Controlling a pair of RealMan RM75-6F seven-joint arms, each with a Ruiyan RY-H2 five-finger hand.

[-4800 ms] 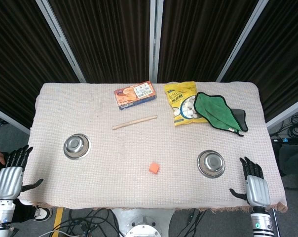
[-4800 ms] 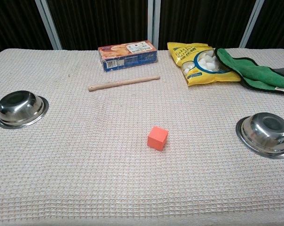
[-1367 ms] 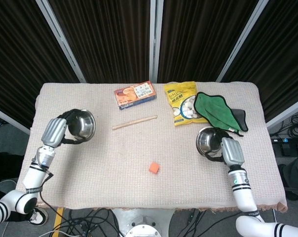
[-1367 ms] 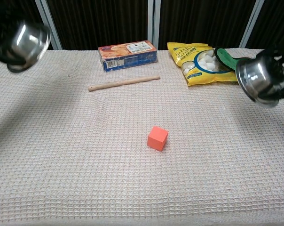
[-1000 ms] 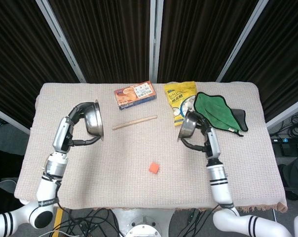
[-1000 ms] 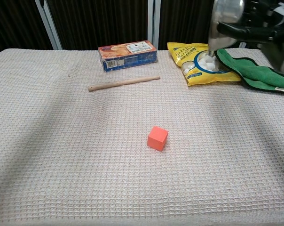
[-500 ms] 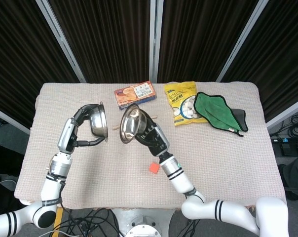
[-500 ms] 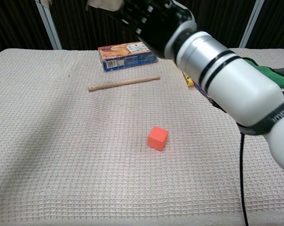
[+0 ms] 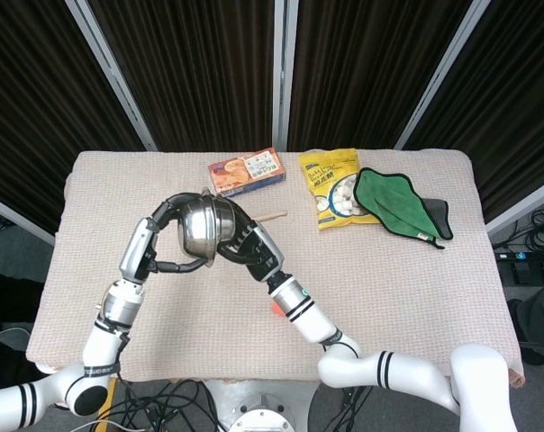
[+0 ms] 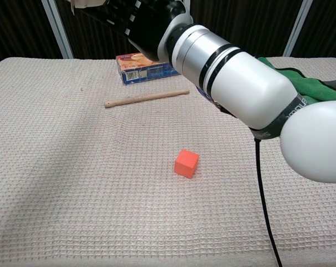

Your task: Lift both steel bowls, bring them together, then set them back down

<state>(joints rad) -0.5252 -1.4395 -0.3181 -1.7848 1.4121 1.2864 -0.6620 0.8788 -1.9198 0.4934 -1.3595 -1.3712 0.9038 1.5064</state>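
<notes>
The left hand (image 9: 176, 236) curls its fingers around one of the steel bowls (image 9: 200, 229), and the right hand (image 9: 242, 247) holds the other from the right side. Both bowls are up in the air, pressed together, left of the middle in the head view. They look like one shiny ball there.

So I think the bringing-together step is done. Next, the hands should pull apart and set each bowl down on the table (image 9: 389, 270), away from the orange cube (image 10: 186, 163).
</notes>
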